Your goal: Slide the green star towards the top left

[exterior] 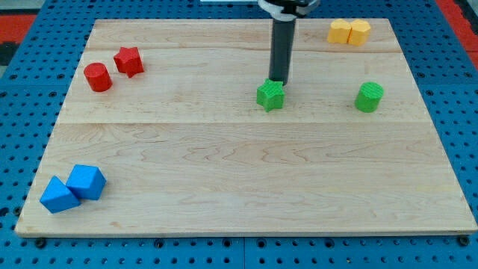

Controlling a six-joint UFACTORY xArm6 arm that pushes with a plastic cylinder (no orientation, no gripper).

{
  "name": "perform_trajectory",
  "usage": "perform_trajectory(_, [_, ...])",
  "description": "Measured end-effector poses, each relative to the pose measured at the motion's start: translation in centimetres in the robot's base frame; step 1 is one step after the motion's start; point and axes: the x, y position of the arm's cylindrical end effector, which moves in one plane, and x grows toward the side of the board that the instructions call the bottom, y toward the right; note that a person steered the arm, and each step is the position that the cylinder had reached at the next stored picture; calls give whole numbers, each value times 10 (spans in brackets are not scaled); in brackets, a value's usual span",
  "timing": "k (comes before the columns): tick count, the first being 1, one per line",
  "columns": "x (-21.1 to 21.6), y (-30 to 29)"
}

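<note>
1. You see the green star (271, 95) near the worktop's (224, 164) middle, right of centre; far from the top left.
2. Your tool, the tip (278, 80), a bare rod gripping nothing, touches the star's upper-right edge; nearly all sliding remains.

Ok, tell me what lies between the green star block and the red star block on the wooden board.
Nothing: in the camera view the wooden board is bare between the green star and the red star. My tip touches the green star's top-right side.

Pale wooden board (246, 179) on a blue pegboard surface (22, 82), red patches at the top corners.
</note>
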Motion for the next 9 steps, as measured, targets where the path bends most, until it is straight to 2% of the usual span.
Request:
perform_trajectory(1, [20,34])
perform_trajectory(2, [49,25])
perform_trajectory(3, [35,-24])
perform_trajectory(4, [-24,-80])
perform_trajectory(5, [-64,-124])
perform_trajectory(6, [-64,-91])
perform_trajectory(7, [-35,-58])
perform_trajectory(8, [12,-71])
perform_trajectory(9, [11,-112])
